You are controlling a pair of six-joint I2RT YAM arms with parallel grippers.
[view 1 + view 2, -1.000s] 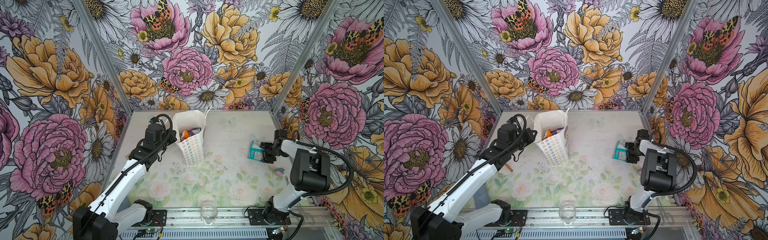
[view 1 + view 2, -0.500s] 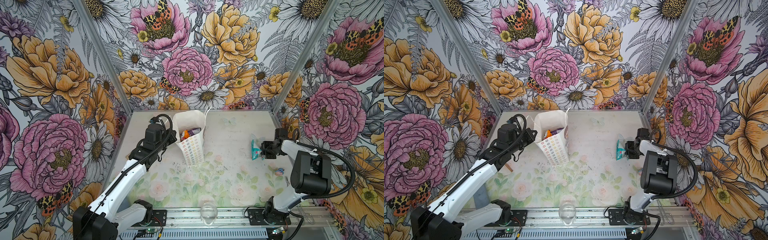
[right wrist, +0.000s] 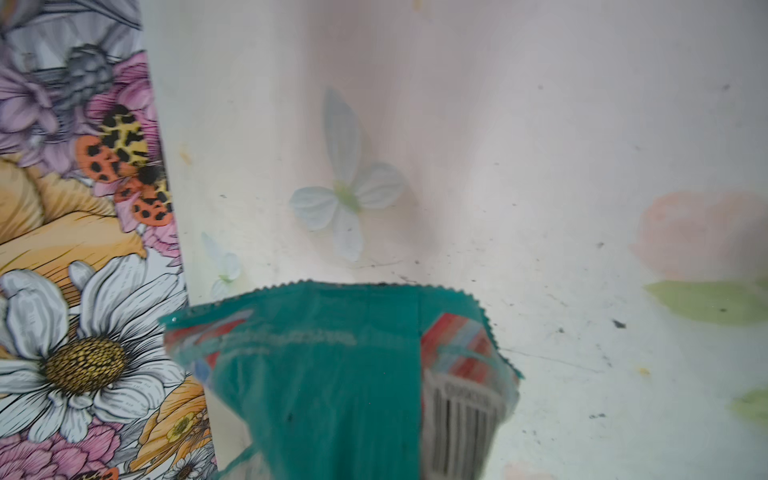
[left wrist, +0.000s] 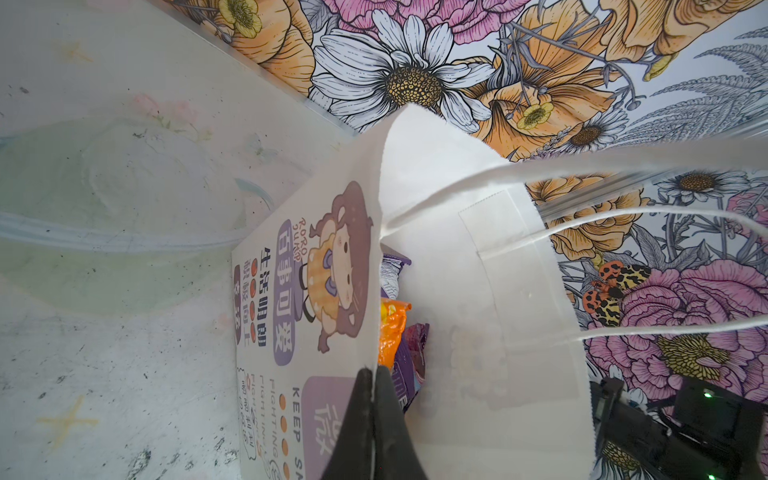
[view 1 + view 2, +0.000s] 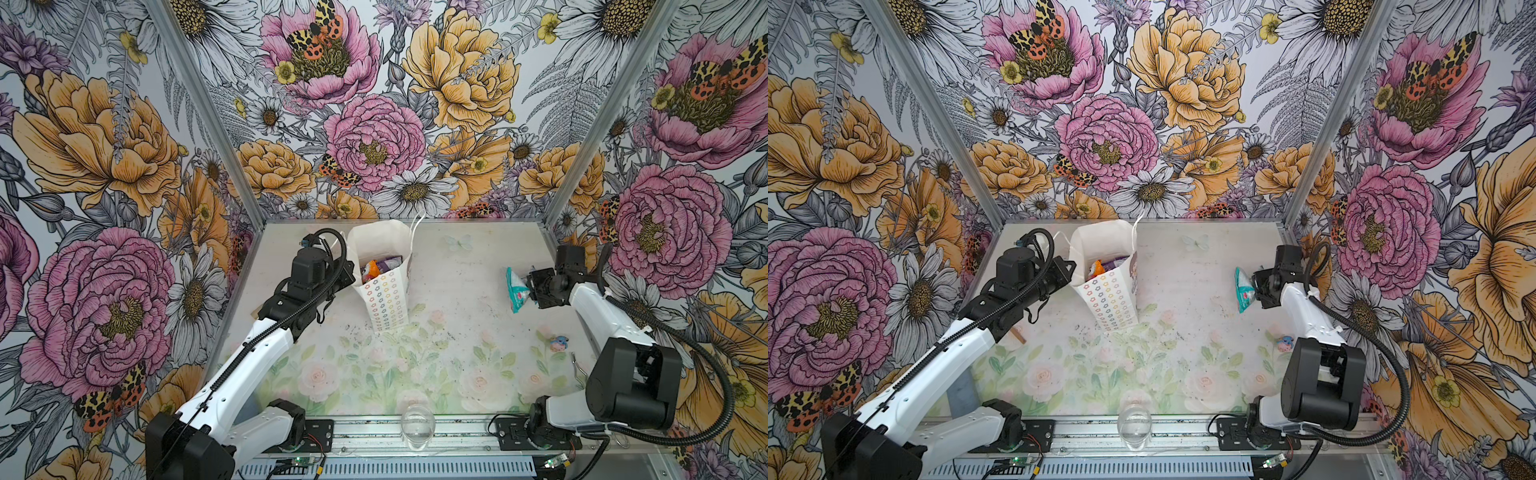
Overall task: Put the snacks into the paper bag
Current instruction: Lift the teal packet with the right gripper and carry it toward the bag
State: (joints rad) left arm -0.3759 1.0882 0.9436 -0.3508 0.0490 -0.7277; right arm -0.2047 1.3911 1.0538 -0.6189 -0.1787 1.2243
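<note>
The white paper bag (image 5: pixel 386 299) (image 5: pixel 1113 303) stands open at the back middle of the table. My left gripper (image 5: pixel 351 275) (image 4: pixel 374 372) is shut on its near rim, one finger inside and one outside. An orange packet (image 5: pixel 372 268) (image 4: pixel 390 332) and a purple packet (image 5: pixel 390 262) (image 4: pixel 405 374) lie inside it. At the right, my right gripper (image 5: pixel 531 291) (image 5: pixel 1256 289) is shut on a teal snack packet (image 5: pixel 516 291) (image 5: pixel 1243 291) (image 3: pixel 332 374), held on edge. In the right wrist view the packet hides the fingers.
A clear glass (image 5: pixel 417 422) stands at the table's front edge. A small blue and pink object (image 5: pixel 559 343) and a bent wire hook (image 5: pixel 577 370) lie near the right arm's base. A small wooden piece (image 5: pixel 1018 334) lies under the left arm.
The right gripper has shut on the teal packet, which lay flat on the table and now stands on edge in the grip. The left arm and bag have not moved.
</note>
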